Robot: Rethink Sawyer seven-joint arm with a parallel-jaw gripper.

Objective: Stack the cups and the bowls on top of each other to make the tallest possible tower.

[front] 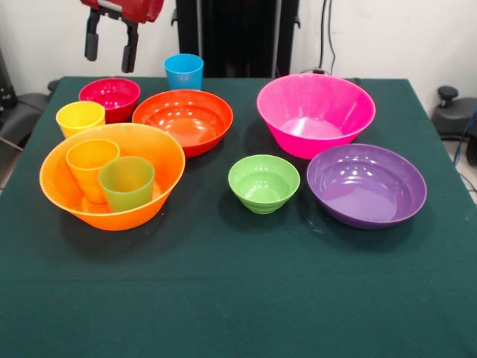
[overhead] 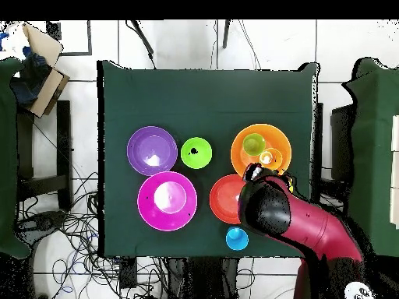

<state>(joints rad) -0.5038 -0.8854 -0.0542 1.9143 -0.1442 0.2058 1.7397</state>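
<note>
Front view, near to far. Nearest the camera: purple bowl (front: 366,184) at 4 o'clock of the worktop (front: 223,298) centre, light green bowl (front: 264,183) just beside it toward centre. At 9 o'clock: big orange bowl (front: 112,175), the tower base, with the orange cup (front: 92,168) and green cup (front: 127,181) standing upright side by side inside it, touching or nearly so, not nested. Yellow cup (front: 80,117) is just behind the base rim. Further back: red-orange bowl (front: 183,119) and pink bowl (front: 315,113). Farthest: crimson bowl (front: 109,97) at 11 o'clock and blue cup (front: 183,71) at 12.

Hand (front: 109,46) is seen raised above the crimson bowl, fingers spread, nothing held.

Step judged: early, between placements. Tower is only a base with two loose cups in it; everything else is unstacked. Next move likely calls for a descent onto a nearby piece (crimson bowl or yellow cup), a rim grasp, and a lift over the base. The two cups side by side may be a problem for seating a bowl level.

View differences: the front view shows the finger gap and hand height; the overhead view hides the fingers, yellow cup and crimson bowl under the arm (overhead: 300,222). The overhead view shows the true layout and spacing: green bowl (overhead: 196,153) apart from purple bowl (overhead: 152,150), blue cup (overhead: 237,238) at the worktop edge nearest the robot base.
</note>
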